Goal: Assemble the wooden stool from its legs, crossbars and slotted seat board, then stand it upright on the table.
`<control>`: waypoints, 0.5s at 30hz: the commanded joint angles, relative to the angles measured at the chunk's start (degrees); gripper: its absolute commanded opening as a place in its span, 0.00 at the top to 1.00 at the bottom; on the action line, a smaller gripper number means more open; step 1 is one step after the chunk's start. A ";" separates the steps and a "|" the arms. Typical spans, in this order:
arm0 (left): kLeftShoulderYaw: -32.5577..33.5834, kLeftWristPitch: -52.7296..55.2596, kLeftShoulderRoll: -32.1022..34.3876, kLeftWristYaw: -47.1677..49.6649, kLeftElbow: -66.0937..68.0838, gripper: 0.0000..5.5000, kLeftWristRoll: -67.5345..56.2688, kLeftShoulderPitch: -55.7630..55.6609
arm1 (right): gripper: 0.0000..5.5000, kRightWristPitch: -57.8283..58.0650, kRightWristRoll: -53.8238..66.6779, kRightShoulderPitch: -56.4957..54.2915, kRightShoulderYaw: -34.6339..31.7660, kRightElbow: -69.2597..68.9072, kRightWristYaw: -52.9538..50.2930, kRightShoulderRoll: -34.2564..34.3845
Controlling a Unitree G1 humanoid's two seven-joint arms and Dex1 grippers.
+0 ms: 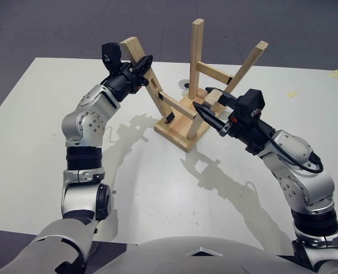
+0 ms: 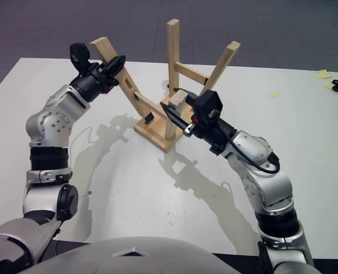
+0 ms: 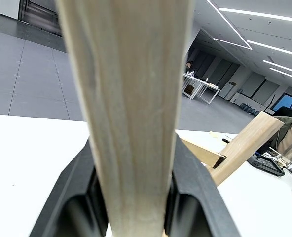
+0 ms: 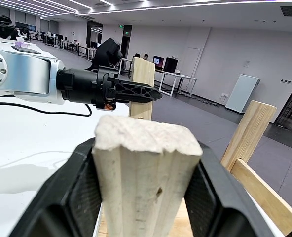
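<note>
Working on a stool set upside down toward the far middle of the tabletop, with the seat board flat on the surface and the legs splayed upward. Gripping with the left tool high on the near-left leg, fingers pressed tight against both sides of the wood. Gripping likewise with the right tool on the near-right leg, just below its free end and closed on it from both sides. Appears close to assembled, with crossbars joining the legs. Cannot tell whether the right-hand leg is fully home in the board. For the coming move, hinges on the long axes of the two held legs: both rising steeply from the board, leaning outward toward the left edge and the near right corner. Already placed one arm to each leg, so no reaching across. Probably calls for tipping the whole frame over about the line between the two tools, keeping both grips firm.
</note>
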 commanded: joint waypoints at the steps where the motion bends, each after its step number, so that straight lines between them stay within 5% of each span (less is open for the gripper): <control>1: -0.39 -1.96 -0.24 -1.17 1.84 0.81 2.16 -0.43 | 0.62 2.64 -3.01 1.24 1.34 2.72 0.05 -0.73; 15: -4.01 -5.45 1.26 -6.42 4.29 0.81 8.49 -0.35 | 0.62 2.45 -3.59 0.84 1.82 2.87 -0.02 -0.83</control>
